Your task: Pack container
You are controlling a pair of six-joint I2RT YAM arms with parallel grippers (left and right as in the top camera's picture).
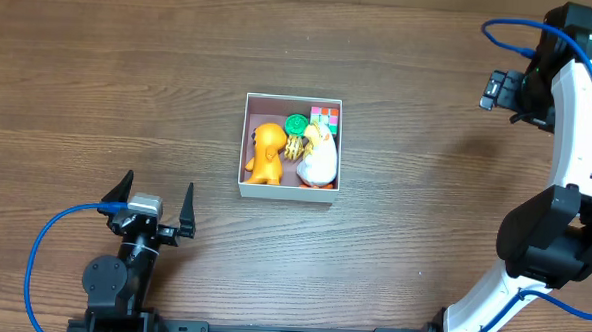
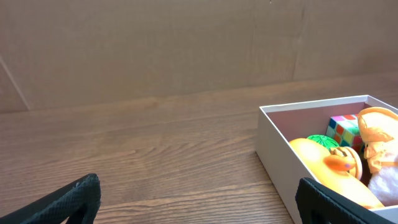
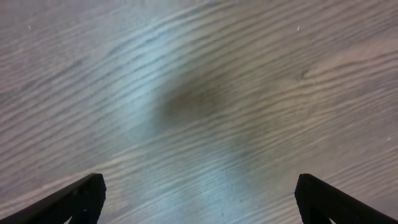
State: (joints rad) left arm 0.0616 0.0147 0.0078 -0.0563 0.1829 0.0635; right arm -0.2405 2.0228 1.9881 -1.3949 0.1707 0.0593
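Mid tabletop (image 1: 100,67), the container (image 1: 287,193) holds 5 toys: orange figure (image 1: 267,150), white duck (image 1: 318,159), green disc (image 1: 296,123), colour cube (image 1: 324,116), gold striped toy; left tool (image 1: 158,195) spread wide, empty, parked by its base; right tool (image 3: 199,186) spread, empty, well off right, probably because packing looks done

Container (image 1: 288,193) holds toys (image 1: 267,150); left end effector (image 1: 158,183) jaws spread, empty.

No readable text, label, brand, number or sign anywhere: none on the container (image 1: 289,190), its toys, the arms or the tabletop (image 1: 109,88).
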